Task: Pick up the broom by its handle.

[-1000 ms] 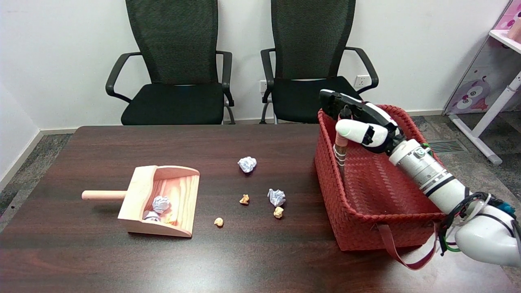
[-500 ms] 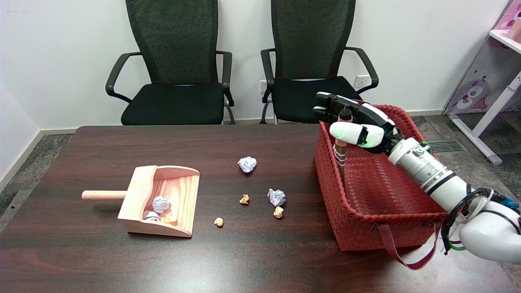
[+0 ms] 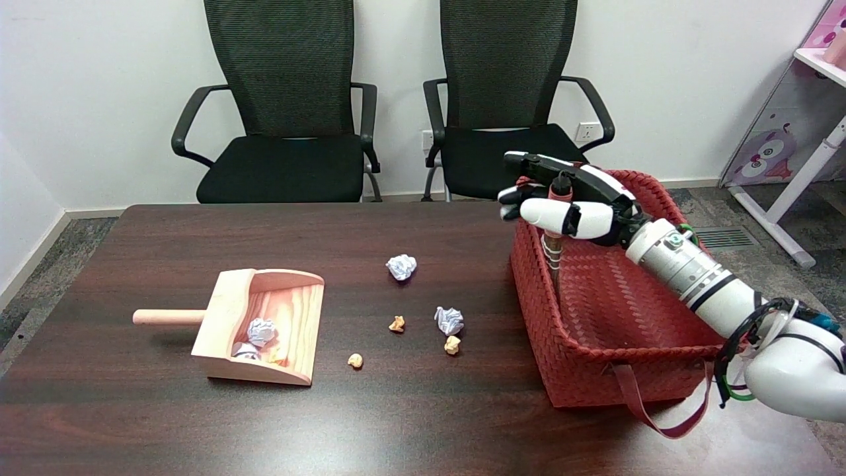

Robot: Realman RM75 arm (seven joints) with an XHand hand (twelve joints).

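With the right hand (image 3: 562,201) at the top of the broom handle (image 3: 554,248), this looks to me like the grasp step, before the lift. Only the head view to go on, so everything below is from there, placed relative to the red woven basket (image 3: 595,330).

The broom stands nearly upright inside the basket, against its left wall near the far corner, with the handle's top poking just above the rim. Its brush end is down inside the basket and I can't really make it out. The hand sits right over that corner: white thumb across the near side of the handle, dark fingers on the far side, so the handle runs between them. How firmly it's squeezed, if at all, I can't tell from this angle.

Next move, my guess: once the grip is firm, pull straight up so the broom clears the basket wall without snagging the weave or tipping the basket.

Left of the basket on the dark wooden table (image 3: 132,410) are a wooden dustpan (image 3: 264,327) and some crumpled paper balls (image 3: 449,320).
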